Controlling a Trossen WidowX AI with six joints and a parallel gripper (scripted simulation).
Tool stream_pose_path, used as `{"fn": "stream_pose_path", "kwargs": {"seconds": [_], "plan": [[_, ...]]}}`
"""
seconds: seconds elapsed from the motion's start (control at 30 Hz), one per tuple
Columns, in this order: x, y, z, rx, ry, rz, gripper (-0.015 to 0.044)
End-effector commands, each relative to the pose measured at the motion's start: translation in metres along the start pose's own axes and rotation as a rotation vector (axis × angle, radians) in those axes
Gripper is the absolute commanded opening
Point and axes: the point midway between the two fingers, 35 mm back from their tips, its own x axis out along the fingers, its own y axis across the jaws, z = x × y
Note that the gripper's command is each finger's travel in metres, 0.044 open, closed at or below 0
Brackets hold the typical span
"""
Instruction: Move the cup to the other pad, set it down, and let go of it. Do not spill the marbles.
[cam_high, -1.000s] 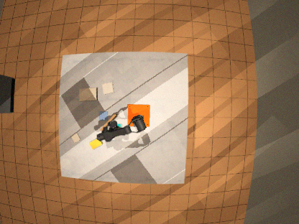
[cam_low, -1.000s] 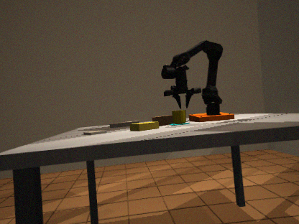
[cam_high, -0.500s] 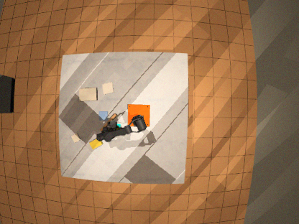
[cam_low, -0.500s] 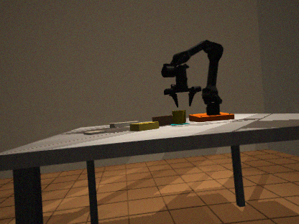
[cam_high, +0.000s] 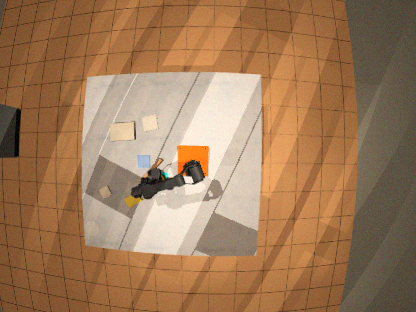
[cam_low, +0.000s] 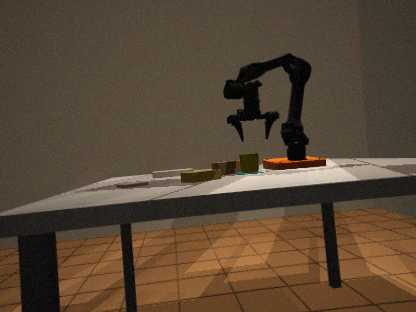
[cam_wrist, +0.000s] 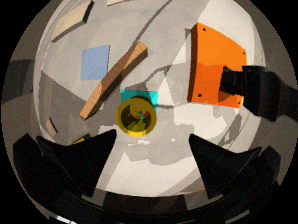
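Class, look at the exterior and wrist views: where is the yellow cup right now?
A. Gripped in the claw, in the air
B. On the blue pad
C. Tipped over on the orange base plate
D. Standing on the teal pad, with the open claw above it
D: the cup stands upright on the teal pad, and the claw hangs open above it, apart from it.

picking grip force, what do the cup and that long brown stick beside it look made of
Cup: looks like smooth plastic, uniform olive-yellow with a slight sheen, though glazed ceramic is possible. Stick: flat tan-brown and matte, likely wood; no grain resolves.
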Motion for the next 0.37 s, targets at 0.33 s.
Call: {"fn": "stream_pose_path", "kwargs": {"seconds": [0.33], "plan": [[-0.028, -0.001, 0.001, -0.002, 0.003, 0.007, 0.044]]}}
